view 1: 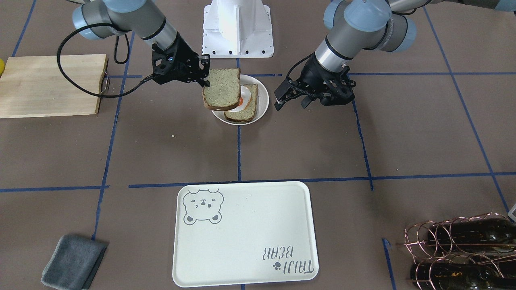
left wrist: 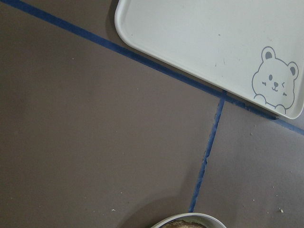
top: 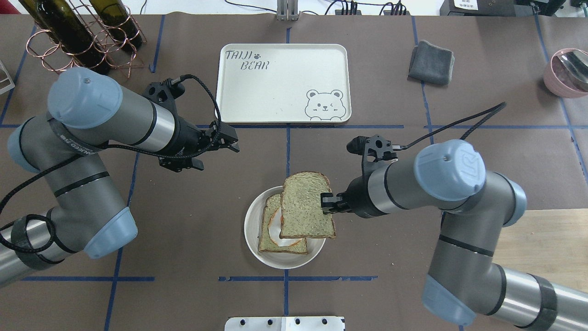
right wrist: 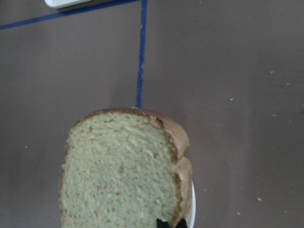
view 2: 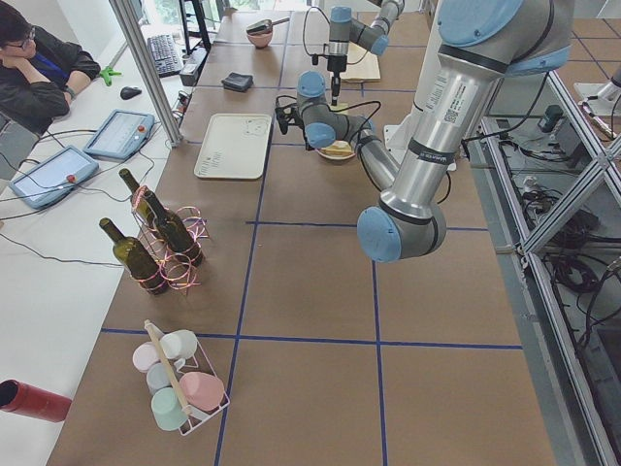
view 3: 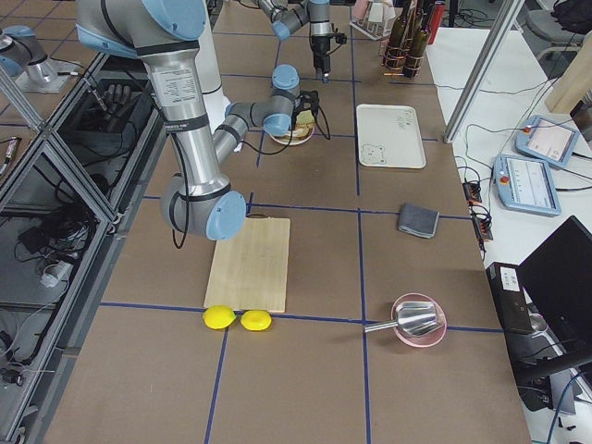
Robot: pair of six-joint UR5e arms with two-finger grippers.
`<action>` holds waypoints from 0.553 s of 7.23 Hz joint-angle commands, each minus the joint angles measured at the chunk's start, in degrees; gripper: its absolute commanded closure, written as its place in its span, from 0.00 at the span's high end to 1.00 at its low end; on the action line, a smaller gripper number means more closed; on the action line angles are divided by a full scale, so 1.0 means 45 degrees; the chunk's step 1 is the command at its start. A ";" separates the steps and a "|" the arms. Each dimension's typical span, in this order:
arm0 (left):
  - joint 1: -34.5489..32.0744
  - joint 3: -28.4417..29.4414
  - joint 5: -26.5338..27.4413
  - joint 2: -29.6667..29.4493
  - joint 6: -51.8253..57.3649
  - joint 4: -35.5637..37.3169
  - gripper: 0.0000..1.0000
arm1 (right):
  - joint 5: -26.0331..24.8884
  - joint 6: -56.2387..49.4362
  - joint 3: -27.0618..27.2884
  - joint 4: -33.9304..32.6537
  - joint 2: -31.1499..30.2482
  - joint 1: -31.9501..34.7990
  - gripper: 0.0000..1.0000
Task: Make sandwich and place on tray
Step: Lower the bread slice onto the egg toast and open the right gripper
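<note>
My right gripper (view 1: 205,75) is shut on the edge of a slice of speckled tan bread (view 1: 222,89) and holds it flat just above the round white plate (view 1: 264,100). On the plate lies a second slice (view 1: 243,114) with the fried egg (view 1: 244,98) on it, partly hidden under the held slice. From overhead, the held slice (top: 305,205) overlaps the lower slice (top: 271,242), and my right gripper (top: 329,204) is at its right edge. The held slice (right wrist: 118,171) fills the lower left part of the right wrist view. My left gripper (top: 228,140) hovers open and empty left of the plate. The cream bear tray (top: 285,82) is empty.
A wooden cutting board (view 1: 48,84) lies on my right side, with two lemons (view 3: 231,317) beside it. A grey cloth (top: 432,62) and a pink bowl (top: 567,71) sit far right. A copper rack with wine bottles (top: 78,37) stands far left.
</note>
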 commanded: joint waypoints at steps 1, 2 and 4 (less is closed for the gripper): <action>0.0000 0.0008 0.0000 0.0004 0.0007 -0.0011 1.00 | -0.0706 0.0076 -0.1675 -0.0256 0.1408 -0.0338 0.00; 0.0020 0.0028 0.0000 0.0004 0.0007 -0.0011 1.00 | -0.0746 0.0076 -0.1894 -0.0294 0.1430 -0.0338 0.00; 0.0059 0.0067 0.0000 0.0024 0.0007 -0.0050 1.00 | -0.1058 0.0076 -0.2033 -0.0295 0.1411 -0.0707 0.00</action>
